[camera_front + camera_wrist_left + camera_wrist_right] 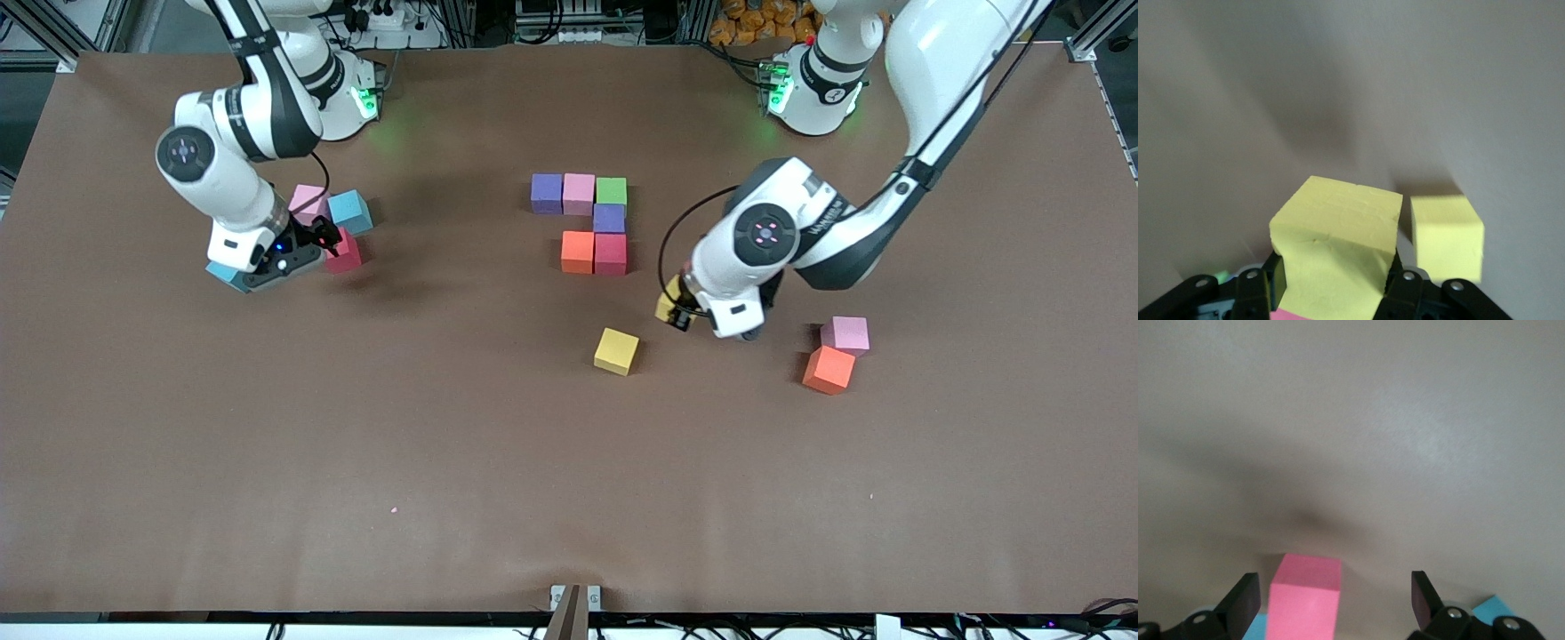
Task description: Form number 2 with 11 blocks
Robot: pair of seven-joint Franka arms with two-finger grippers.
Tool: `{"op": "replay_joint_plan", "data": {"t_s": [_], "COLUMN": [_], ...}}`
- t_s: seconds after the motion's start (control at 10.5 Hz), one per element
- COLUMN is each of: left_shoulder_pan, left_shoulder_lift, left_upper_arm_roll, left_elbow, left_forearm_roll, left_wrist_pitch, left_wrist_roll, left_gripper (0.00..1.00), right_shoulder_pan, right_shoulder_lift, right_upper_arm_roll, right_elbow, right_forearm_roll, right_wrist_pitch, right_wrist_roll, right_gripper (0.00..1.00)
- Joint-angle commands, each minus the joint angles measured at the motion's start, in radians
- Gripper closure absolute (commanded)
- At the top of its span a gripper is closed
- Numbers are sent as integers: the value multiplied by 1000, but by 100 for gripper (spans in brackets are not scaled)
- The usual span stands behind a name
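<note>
The left gripper point(1335, 283) pinched a yellow block point(1335, 233) between its jaws, up over the table, a second yellow block point(616, 350) lying just ahead of the fingertips. That foam looked light and soft, dented at the pads, so flat opposite faces suit best. The right gripper point(1335, 600) waited, jaws spread above a red block point(1305, 597).

I count fourteen blocks point(579, 222) on the desk point(444, 462): two purple, three pink, two red, one green, two orange, two yellow, two light blue.
</note>
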Motion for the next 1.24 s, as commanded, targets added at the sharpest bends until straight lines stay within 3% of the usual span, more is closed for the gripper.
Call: {"op": "replay_joint_plan", "data": {"t_s": [0.0, 0.38, 0.67, 0.95, 1.14], "left_shoulder_pan": [-94, -264, -357, -416, -499], "left_shoulder_lift": [46, 132, 197, 204, 206], "left_upper_arm_roll": [10, 52, 73, 99, 172], "left_elbow": [78, 207, 285, 288, 288], "left_forearm_roll": [-11, -11, -55, -89, -101], "left_wrist_pitch": [-25, -24, -8, 47, 90], "left_wrist_roll": [-121, -346, -486, -633, -711], "left_gripper": [100, 100, 100, 100, 100], "right_shoulder_pan": [-22, -31, -41, -39, -39], "right_shoulder_lift": [-76, -52, 32, 85, 118], "right_upper_arm_roll": [12, 12, 12, 11, 12], "right_elbow": [-139, -178, -178, -178, -175], "right_forearm_roll": [-4, 8, 9, 11, 11], "right_wrist_pitch": [124, 158, 221, 256, 266], "right_wrist_roll": [-30, -22, -18, -18, -16], "right_gripper": [0, 0, 0, 0, 0]}}
